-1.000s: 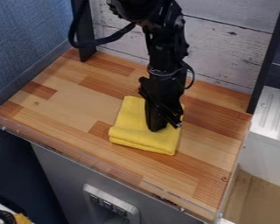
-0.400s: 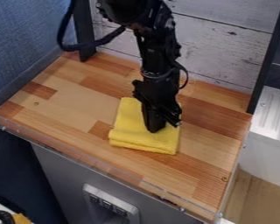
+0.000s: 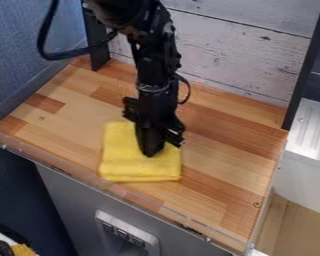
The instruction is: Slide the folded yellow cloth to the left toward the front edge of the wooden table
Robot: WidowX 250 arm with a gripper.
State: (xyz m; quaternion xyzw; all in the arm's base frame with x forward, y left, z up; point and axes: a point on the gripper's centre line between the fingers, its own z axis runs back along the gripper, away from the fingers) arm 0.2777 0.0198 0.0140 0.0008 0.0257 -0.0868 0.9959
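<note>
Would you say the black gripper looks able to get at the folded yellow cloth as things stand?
Most likely yes: the black gripper is down on the yellow cloth, nothing visible between.

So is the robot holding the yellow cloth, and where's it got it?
I can't tell: the pincer is down near the middle of the yellow cloth, but it could be pinching or only pressing.

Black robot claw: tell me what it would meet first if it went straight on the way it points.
The black claw would meet the folded yellow cloth first, perhaps touching it now, though depth is unclear; the striped wooden tabletop lies beneath.
</note>
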